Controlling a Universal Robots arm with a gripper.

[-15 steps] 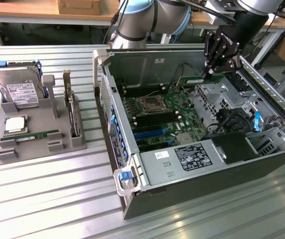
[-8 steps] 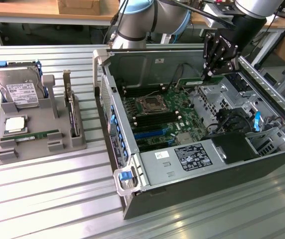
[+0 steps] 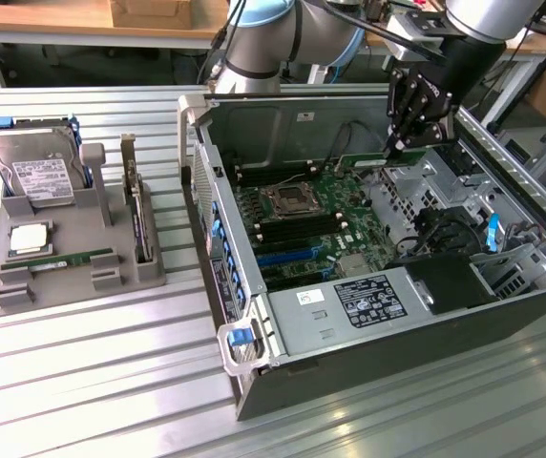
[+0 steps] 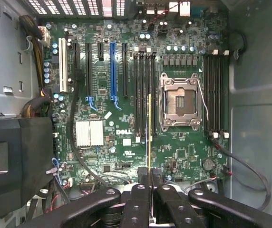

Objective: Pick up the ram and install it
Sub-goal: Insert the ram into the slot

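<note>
Ram [image 4: 149,128] hangs edge-on over the slots [image 4: 139,85] beside the socket [image 4: 179,102], pinched between my nearly closed fingers [image 4: 141,187], and I fear that if it sits tilted or off the slot line, pushing down could bend it or scratch the board [image 4: 102,159].

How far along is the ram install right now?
Done: pickup. The hand is shut on the thin green circuit-board ram stick, held edge-on above the green motherboard. Left: seating; the black memory slots beside the metal processor socket stand empty. An identical green stick lies in the grey holder.
</note>
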